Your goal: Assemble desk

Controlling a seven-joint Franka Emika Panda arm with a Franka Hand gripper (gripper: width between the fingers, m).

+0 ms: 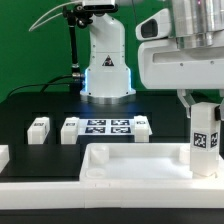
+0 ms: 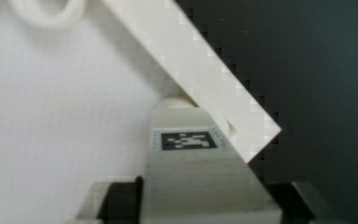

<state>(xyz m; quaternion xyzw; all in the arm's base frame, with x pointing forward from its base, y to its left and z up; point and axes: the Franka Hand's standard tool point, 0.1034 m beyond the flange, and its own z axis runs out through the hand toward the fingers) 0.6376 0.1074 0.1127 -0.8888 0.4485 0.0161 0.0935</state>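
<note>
The fingers (image 2: 119, 205) are clenched on one leg (image 1: 205, 130), one on each side of it, and hold it upright. The leg hangs straight down from the fingers, its black-and-white tag (image 2: 190, 140) facing the wrist camera. Its far end is at the end of the desk top (image 1: 130, 160) on the exterior view's right. Whether it has entered a corner socket cannot be told, because the raised rim (image 2: 202, 75) hides the foot.

To do this step well, I judge the leg must stay square to the desk top while it goes down. A slight tilt would likely catch the foot on the rim or jam it partway. Line the foot up over the socket first, then press straight down along the leg's own length. Let go only once it sits firm.

The desk top is a wide, flat white tray with a low rim. It lies on the dark tabletop (image 1: 40, 100) just below the fingers. The held leg is a short square white post. Other legs (image 1: 38, 127) of the same kind lie loose on the tabletop, well apart from the fingers, towards the exterior view's left. They flank the marker board (image 1: 105, 127).
</note>
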